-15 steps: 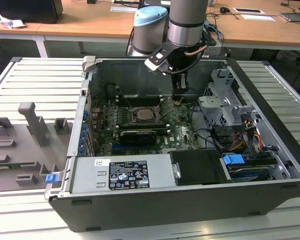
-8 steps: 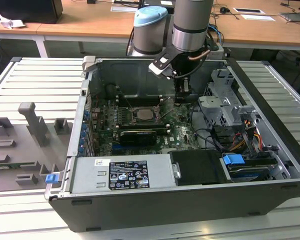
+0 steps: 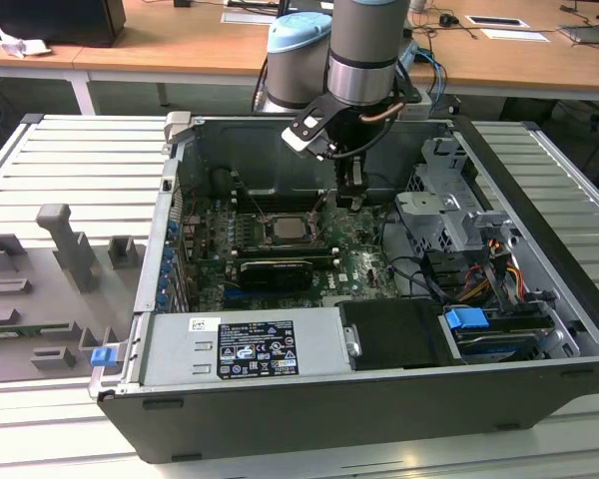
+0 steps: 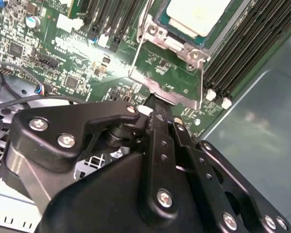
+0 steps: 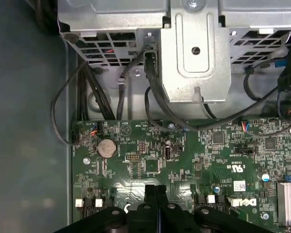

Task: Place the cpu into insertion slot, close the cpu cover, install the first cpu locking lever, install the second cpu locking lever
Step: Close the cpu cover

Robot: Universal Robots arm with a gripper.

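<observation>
tool (image 4: 154, 103) closed at one cpu cover's (image 4: 182, 97) edge; one cpu (image 4: 196, 14) seated

The chip (image 4: 196, 17) has a matt, silvery-beige metal top. The cover (image 4: 160, 90) is thin bright metal. The circuit board (image 5: 184, 160) is glossy green, and the pincer (image 4: 155, 104) is matt black with shiny screws. The bench (image 3: 70, 160) is ribbed pale metal.

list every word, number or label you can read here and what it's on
Nothing reads reliably.
white label on the silver box, exterior view: print too small to read.
white sticker on the motherboard, first wrist view: too small to read.
silkscreen marks on that board: blurred.
</observation>
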